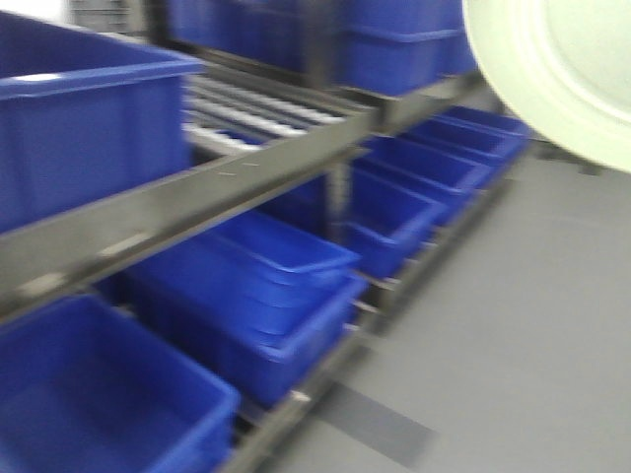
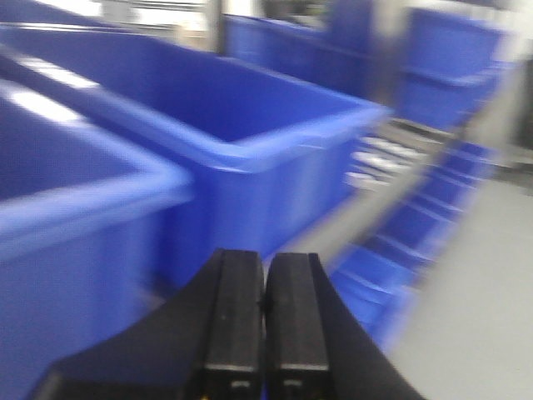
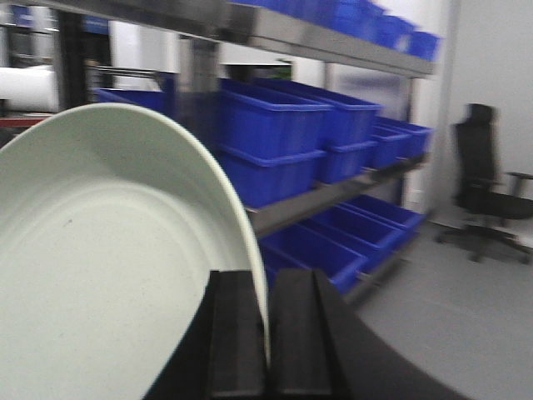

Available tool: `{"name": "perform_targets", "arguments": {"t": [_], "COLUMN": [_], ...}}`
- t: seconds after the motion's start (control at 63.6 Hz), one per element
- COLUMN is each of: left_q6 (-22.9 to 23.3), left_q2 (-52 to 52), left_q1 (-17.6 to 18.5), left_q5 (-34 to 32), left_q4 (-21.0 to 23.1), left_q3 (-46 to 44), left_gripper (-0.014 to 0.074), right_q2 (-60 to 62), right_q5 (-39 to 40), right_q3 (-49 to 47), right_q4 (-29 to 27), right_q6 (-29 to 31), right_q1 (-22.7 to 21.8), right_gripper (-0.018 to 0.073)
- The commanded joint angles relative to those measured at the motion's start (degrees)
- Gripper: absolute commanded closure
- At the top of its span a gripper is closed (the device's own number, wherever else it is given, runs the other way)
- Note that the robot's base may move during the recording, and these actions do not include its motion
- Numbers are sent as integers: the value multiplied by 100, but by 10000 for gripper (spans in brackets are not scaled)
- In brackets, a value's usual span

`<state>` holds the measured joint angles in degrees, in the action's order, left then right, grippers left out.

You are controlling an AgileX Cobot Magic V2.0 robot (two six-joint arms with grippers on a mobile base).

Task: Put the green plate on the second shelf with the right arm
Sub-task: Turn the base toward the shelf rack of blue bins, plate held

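Plate (image 1: 567, 69) right of bins (image 1: 246, 305) on shelves (image 1: 197, 192)

1. Front view: close, looking obliquely down along the shelf rack (image 1: 197, 192) of blue bins (image 1: 246, 296).
2. Left wrist view: over left fingers (image 2: 236, 325), onto near bins.
3. Right wrist view: over right fingers (image 3: 237, 333), along that rack; shares green plate (image 3: 100, 250) with front view.

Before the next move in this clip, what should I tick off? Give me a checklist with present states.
1. Green plate clamped by right gripper: ok, rim between shut jaws.
2. Left gripper empty: ok, shut on nothing.
3. Bare landing spot: ok, roller shelf open beside blue bin.
4. Plate on shelf: not ok, held in air.
5. Clearance to shelf edge: cannot tell, pictures blurred.
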<state>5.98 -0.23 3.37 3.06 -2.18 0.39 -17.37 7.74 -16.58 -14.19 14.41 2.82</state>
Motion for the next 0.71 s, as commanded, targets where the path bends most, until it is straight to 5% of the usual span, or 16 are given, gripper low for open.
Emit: {"name": "perform_targets", "arguments": {"t": [0.0, 0.691], "left_q6": [25, 25], "left_q2": [-99, -99], "left_q1": [2, 2], "left_q5": [-460, -460], "left_q4": [16, 16], "left_q3": [234, 234], "left_gripper": [465, 465], "right_q2": [-34, -34], "right_q5": [621, 619], "right_q3": [-182, -182], "right_q4": [-44, -44], "right_q6": [-23, -23], "right_q1": [-24, -24], "right_gripper": [529, 529]}}
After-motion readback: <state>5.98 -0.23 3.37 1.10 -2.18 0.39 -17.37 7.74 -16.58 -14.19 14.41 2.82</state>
